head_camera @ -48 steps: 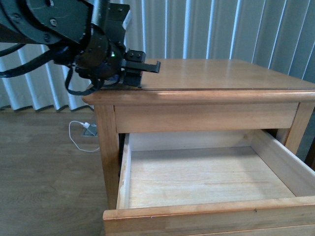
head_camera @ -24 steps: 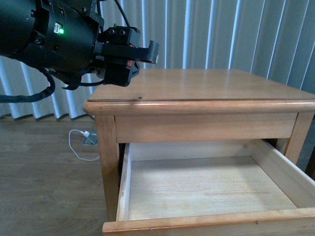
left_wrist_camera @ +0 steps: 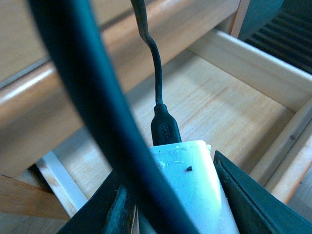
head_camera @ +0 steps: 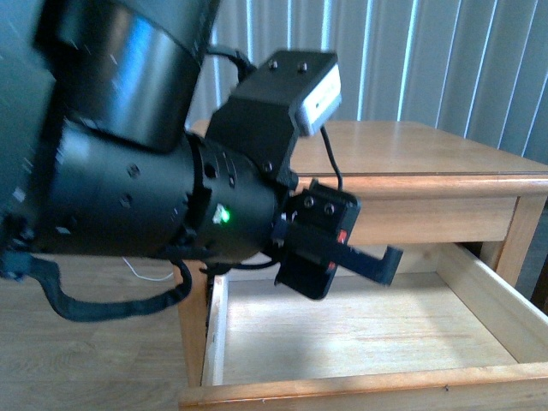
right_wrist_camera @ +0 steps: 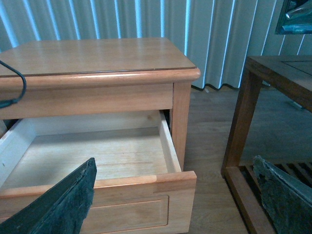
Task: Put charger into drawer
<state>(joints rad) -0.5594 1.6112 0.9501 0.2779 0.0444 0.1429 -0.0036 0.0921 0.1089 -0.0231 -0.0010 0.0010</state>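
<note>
Holding the charger [left_wrist_camera: 192, 183] clenched in my left hand [left_wrist_camera: 179, 210], I am hovering over the open drawer [left_wrist_camera: 214, 100] beneath it; lowering, then releasing, should come next.

White charger [left_wrist_camera: 195, 195] with black cable [left_wrist_camera: 157, 78] is showing between dark fingers of the left gripper [left_wrist_camera: 173, 175]; beneath it, the drawer [left_wrist_camera: 224, 109] is showing pale grained wood, the nightstand [head_camera: 428, 141] honey-coloured.
</note>
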